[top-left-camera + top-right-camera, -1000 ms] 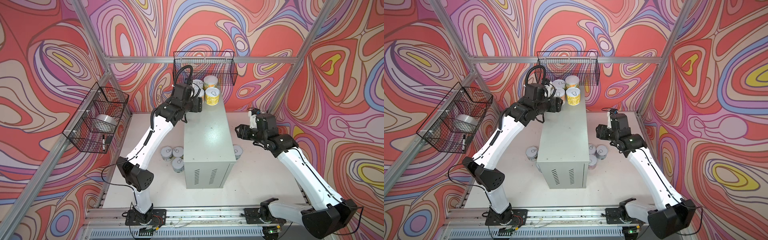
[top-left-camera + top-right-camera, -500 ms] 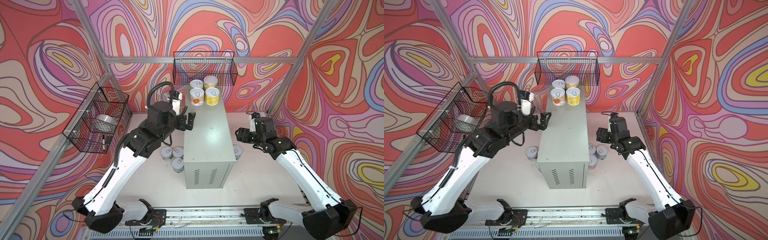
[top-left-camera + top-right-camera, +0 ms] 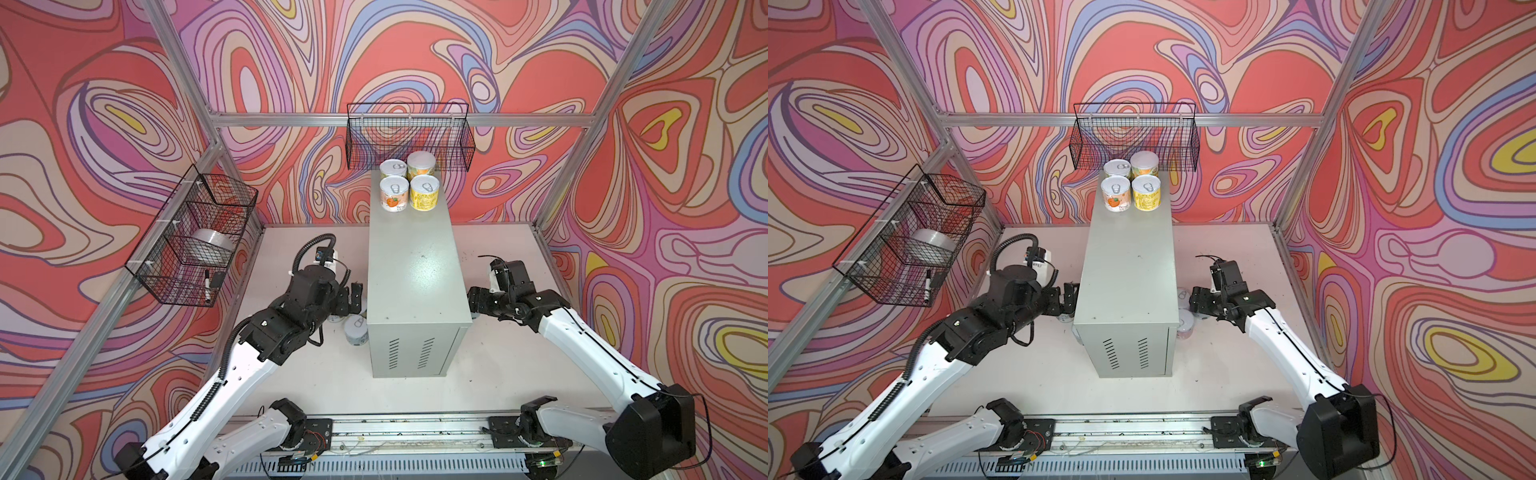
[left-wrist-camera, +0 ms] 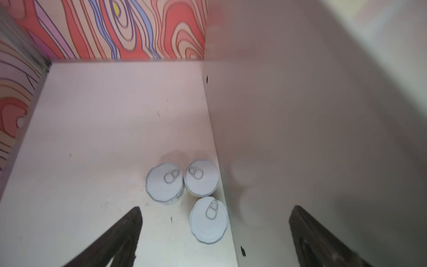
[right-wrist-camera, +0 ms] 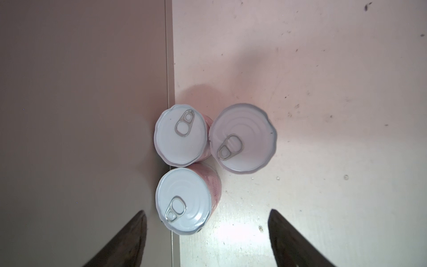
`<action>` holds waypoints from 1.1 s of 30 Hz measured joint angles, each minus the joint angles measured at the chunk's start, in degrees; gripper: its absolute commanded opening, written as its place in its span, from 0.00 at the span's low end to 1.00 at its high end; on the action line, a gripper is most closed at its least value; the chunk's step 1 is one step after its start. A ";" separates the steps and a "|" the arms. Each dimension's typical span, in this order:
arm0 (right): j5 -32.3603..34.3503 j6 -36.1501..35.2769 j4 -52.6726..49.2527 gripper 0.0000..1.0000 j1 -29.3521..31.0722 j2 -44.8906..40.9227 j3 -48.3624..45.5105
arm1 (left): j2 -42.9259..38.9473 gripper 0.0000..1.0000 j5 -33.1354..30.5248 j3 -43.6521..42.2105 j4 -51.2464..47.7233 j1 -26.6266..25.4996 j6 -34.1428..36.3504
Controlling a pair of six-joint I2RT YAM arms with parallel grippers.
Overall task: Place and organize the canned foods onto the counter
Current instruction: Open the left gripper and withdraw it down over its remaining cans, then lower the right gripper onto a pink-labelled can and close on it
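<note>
Left gripper [image 4: 215, 208]: spread, empty. Centre over the nearest pull-tab tin [image 4: 208, 220], just ahead between the jaws, tight against the counter [image 4: 300, 115] wall; keep clear of that wall. Right gripper [image 5: 208, 210]: spread, empty. Straddle the pink-labelled tin [image 5: 183, 201] directly ahead, avoiding the two tins [image 5: 242, 138] beyond it.

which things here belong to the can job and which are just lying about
Job:
- counter
- four cans on it
- three left cans, down beside it
- three right cans, down beside it

Lying about:
- tape roll and marker in the side basket
- back basket
</note>
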 measured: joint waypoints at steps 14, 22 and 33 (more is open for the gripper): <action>-7.69 1.64 4.07 0.93 4.87 4.81 -2.89 | 0.94 0.97 0.90 -7.10 2.58 0.00 -5.01; -4.74 2.32 4.13 0.93 6.75 8.66 -2.91 | 3.72 0.97 1.53 -7.08 4.55 0.00 -5.27; -3.41 2.29 5.62 0.89 8.04 11.10 -4.17 | 4.44 0.96 1.97 -7.13 6.38 0.00 -5.51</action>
